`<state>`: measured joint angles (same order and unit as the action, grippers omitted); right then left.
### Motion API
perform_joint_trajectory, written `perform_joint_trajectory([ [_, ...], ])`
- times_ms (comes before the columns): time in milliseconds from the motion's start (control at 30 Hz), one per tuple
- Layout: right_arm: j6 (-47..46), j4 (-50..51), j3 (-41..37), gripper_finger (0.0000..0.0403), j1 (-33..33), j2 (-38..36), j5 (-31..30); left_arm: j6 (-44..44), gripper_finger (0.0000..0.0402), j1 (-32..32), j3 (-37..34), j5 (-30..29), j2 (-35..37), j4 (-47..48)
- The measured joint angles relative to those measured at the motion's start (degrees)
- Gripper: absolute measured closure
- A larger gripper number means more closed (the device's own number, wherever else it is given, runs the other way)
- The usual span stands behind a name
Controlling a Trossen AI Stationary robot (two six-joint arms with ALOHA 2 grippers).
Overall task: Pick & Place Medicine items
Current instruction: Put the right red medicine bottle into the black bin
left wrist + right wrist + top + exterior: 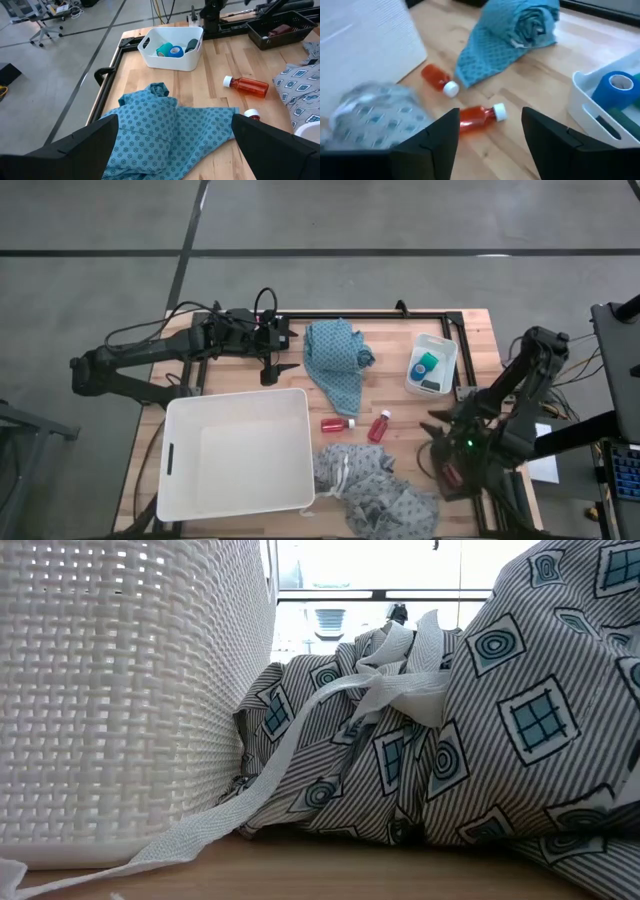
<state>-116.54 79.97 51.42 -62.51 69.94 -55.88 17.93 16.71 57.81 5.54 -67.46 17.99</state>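
Two red bottles with white caps lie on their sides on the wood between the cloths: one (338, 424) (438, 79) beside the big white basket, the other (379, 426) (477, 118) right of it. A third bottle lies in the black tray. The teal-green roll (164, 49) and the blue round piece (176, 51) (617, 87) sit in the small white bin (432, 363). My right gripper (433, 430) (490, 114) is open, right of the second bottle and pointing at it. My left gripper (280, 371) (175, 122) is open above the left edge of the teal cloth (338, 360).
The big white woven basket (238, 452) (120, 690) fills the near-left of the table. A grey patterned cloth (375, 490) (450, 720) with a white tape lies bunched at the near edge. A black tray (280, 30) stands at the table's right edge under the right arm.
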Motion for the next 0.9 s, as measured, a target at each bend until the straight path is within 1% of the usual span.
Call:
perform_joint_trajectory([
  [133,3.5,-4.9,-2.9,0.0215,7.0,-4.1,1.7,-0.1,0.0009,0.0,0.0,0.0,0.0,0.0],
  [200,7.4,-9.5,-4.5,0.0224,10.5,-6.4,2.9,-0.1,0.0009,0.0,0.0,0.0,0.0,0.0],
  [333,16.3,-19.6,-7.7,0.0238,17.2,-9.7,7.5,-0.1,0.0009,0.0,0.0,0.0,0.0,0.0],
  [433,18.7,-25.2,-9.7,0.0244,20.7,-10.5,8.3,-0.1,0.0009,0.0,0.0,0.0,0.0,0.0],
  [500,17.2,-27.5,-11.0,0.0246,22.7,-10.7,8.8,-0.1,0.0009,0.0,0.0,0.0,0.0,0.1],
  [600,13.4,-29.3,-12.8,0.0247,25.8,-10.2,11.7,0.0,0.0009,0.0,0.0,0.0,0.0,0.1],
  [733,10.6,-34.5,-13.9,0.0247,29.1,-9.5,15.1,0.1,0.0009,0.0,0.0,0.0,0.0,0.1],
  [900,5.2,-39.6,-14.0,0.0228,32.7,-7.8,16.1,0.1,0.0009,0.0,0.0,0.0,0.0,0.1],
])
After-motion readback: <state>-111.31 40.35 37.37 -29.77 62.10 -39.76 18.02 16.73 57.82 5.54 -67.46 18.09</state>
